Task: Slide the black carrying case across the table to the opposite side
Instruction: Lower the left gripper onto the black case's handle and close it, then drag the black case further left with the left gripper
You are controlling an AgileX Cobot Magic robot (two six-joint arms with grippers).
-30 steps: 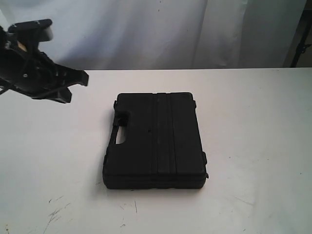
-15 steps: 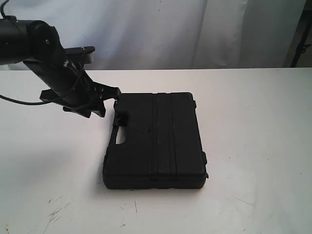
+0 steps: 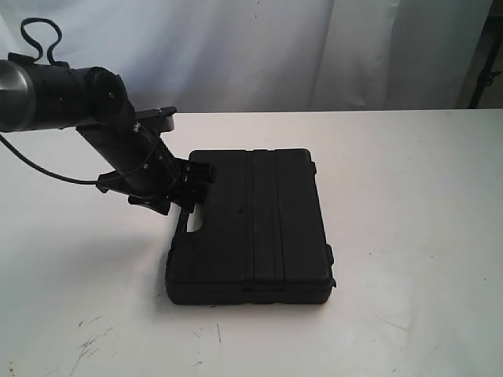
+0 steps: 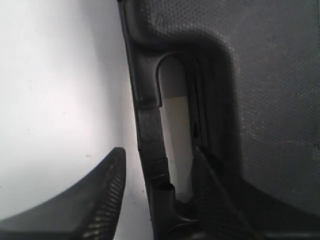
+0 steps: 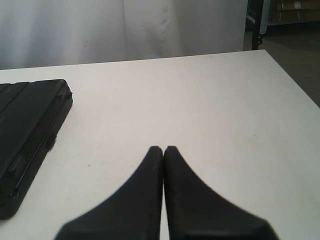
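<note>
The black carrying case (image 3: 259,228) lies flat on the white table (image 3: 409,196), its handle (image 3: 185,216) toward the left. My left gripper (image 3: 192,184) is down at that handle and open. In the left wrist view the left gripper (image 4: 159,150) straddles the handle bar (image 4: 149,125): one finger (image 4: 107,190) is outside over the table (image 4: 60,75), the other (image 4: 210,185) sits in the handle slot against the case body (image 4: 270,75). My right gripper (image 5: 163,148) is shut and empty over bare table (image 5: 200,100), with the case's corner (image 5: 25,115) off to one side. The exterior view does not show it.
A white curtain (image 3: 259,47) hangs behind the table. Dark scratch marks (image 3: 90,342) mark the front left of the tabletop. In the right wrist view the table's side edge (image 5: 295,80) drops to dark floor, and a black stand (image 5: 260,22) is beyond it.
My left arm has swung from the far left down to the case's handle, and its jaws have opened around the handle bar. The case and right gripper have not moved.
</note>
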